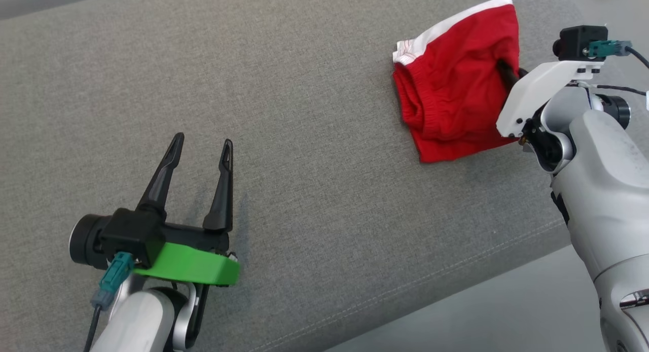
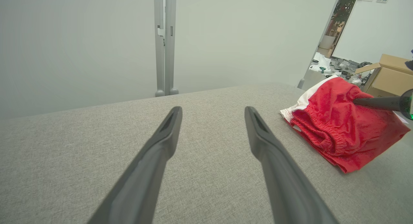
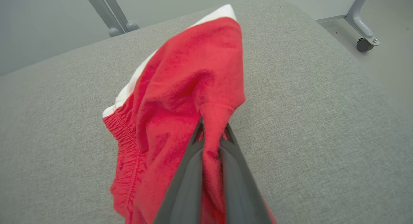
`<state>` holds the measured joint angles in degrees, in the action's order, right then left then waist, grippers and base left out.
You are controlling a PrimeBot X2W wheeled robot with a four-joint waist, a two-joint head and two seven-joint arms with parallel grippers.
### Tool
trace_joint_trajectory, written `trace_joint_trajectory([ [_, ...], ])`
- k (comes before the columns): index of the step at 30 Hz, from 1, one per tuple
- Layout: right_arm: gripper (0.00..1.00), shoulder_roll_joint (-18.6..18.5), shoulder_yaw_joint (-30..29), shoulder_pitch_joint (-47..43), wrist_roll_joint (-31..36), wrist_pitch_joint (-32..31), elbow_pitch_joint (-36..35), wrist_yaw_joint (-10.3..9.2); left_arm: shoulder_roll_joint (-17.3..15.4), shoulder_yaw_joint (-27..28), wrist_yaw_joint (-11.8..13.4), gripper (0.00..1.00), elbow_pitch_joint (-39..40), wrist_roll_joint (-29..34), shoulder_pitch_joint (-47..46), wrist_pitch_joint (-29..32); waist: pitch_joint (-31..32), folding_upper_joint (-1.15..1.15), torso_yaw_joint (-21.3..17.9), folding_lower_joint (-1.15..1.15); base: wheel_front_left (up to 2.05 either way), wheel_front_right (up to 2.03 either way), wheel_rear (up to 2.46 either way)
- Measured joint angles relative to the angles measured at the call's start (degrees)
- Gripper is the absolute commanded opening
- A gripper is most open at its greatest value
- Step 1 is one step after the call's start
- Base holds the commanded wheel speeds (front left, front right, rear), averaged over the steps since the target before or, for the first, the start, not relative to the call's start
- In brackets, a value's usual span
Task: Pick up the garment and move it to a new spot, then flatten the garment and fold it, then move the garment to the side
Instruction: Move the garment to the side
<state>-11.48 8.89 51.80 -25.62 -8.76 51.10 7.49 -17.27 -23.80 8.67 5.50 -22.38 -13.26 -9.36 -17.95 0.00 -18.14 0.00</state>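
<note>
Head view, from left to right: the left hand (image 1: 203, 139) is seen at the lower left, mounted above a bright green plastic bracket (image 1: 187, 268). Its two long dark fingers are spread wide apart with nothing between them. It is set over the grey fabric-covered desk (image 1: 304, 88); the tips do not touch the cloth. Well apart from it, at the upper right of the desk, the crumpled red shorts with a white band and a gathered waistband (image 1: 451, 98) are found, bunched in folds near the desk's far right end. At the shorts' right edge the right hand (image 1: 503, 65) is pushed into the red fabric, with its white wrist housing just beside the garment.

In the left wrist view the spread fingers of the left hand (image 2: 213, 110) are shown over bare desk (image 2: 64, 153), the shorts (image 2: 338, 127) are seen to the right, and a brown cardboard box (image 2: 390, 75) is seen beyond them.

In the right wrist view the right hand (image 3: 213, 127) is shown drawn together and clamped on a fold of the shorts (image 3: 184, 82), which is pulled up into a peak while the rest is draped on the desk (image 3: 322, 120).
</note>
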Motion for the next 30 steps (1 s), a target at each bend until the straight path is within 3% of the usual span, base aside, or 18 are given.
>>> trace_joint_trajectory([
  [9,0.0,-4.3,-2.6,4.9,1.4,5.4,5.7,0.01,-1.7,1.6,1.2,1.0,3.8,0.5,-2.5,1.6,-6.0,0.0,1.0,0.01,0.0,0.0,0.0],
  [23,0.0,-14.3,-6.1,13.7,8.8,12.9,14.5,0.01,-4.3,1.5,1.9,1.0,11.3,2.0,-3.9,5.6,-13.4,0.0,5.4,0.01,0.0,0.0,0.0],
  [30,0.0,-16.5,-7.5,17.8,13.4,15.1,18.2,0.01,-5.2,1.1,2.4,1.0,13.7,3.0,-4.4,7.4,-16.4,0.0,7.2,0.01,0.0,0.0,0.0],
])
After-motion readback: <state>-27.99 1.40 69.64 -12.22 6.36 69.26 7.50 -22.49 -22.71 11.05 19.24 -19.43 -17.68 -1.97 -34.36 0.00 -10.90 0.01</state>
